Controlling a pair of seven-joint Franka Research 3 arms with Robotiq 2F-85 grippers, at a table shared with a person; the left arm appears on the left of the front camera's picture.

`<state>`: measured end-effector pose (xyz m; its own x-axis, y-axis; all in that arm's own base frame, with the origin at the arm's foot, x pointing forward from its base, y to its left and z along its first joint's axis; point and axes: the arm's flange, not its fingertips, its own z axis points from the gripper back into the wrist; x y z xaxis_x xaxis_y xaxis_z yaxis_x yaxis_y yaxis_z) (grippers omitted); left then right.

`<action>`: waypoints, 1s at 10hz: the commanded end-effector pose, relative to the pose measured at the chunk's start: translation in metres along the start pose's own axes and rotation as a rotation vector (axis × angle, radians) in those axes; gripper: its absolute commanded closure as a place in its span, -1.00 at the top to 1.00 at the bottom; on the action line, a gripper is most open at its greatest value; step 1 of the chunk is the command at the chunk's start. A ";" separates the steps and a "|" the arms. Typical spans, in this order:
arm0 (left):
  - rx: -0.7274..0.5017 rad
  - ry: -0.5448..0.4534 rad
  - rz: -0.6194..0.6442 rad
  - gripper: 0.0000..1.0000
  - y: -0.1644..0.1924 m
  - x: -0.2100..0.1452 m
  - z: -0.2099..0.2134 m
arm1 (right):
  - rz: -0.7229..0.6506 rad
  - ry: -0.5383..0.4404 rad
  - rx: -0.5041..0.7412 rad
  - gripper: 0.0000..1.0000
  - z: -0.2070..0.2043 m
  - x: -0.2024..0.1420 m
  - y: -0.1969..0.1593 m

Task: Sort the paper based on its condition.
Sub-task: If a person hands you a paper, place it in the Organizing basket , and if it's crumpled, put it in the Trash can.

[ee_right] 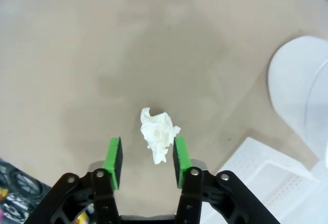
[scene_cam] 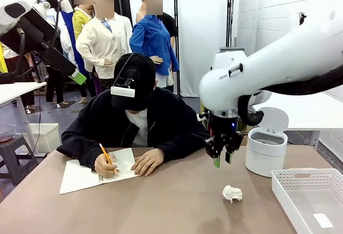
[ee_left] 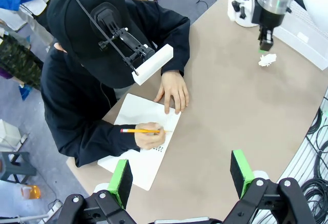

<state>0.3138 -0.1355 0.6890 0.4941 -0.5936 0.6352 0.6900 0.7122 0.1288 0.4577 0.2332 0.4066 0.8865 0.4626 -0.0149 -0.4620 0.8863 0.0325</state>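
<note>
One small white crumpled paper wad (scene_cam: 232, 193) lies on the brown table (scene_cam: 177, 202), right of centre. My right gripper (scene_cam: 221, 160) hangs open above it and slightly to its left, not touching it. In the right wrist view the wad (ee_right: 159, 134) shows between the green pads (ee_right: 114, 155) of the right gripper (ee_right: 147, 157), lower down on the table. My left gripper (ee_left: 180, 175) is open and holds nothing, high over the table's left side (scene_cam: 78, 76). From there the wad (ee_left: 267, 60) shows below the right gripper (ee_left: 265, 42).
A person at the far side writes with a pencil (scene_cam: 105, 156) in a white spiral notebook (scene_cam: 80, 176). A round white bin (scene_cam: 266, 149) with its lid up stands at the right. A white slotted tray (scene_cam: 311, 196) sits at the front right corner.
</note>
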 end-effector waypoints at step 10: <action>0.000 0.003 0.001 1.00 0.000 -0.001 0.001 | 0.300 0.018 -0.015 1.00 -0.095 -0.022 -0.012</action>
<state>0.3137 -0.1355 0.6891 0.4939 -0.5937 0.6353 0.6901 0.7121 0.1290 0.4302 0.2164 0.3130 0.7253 0.6879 -0.0254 -0.6882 0.7255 -0.0033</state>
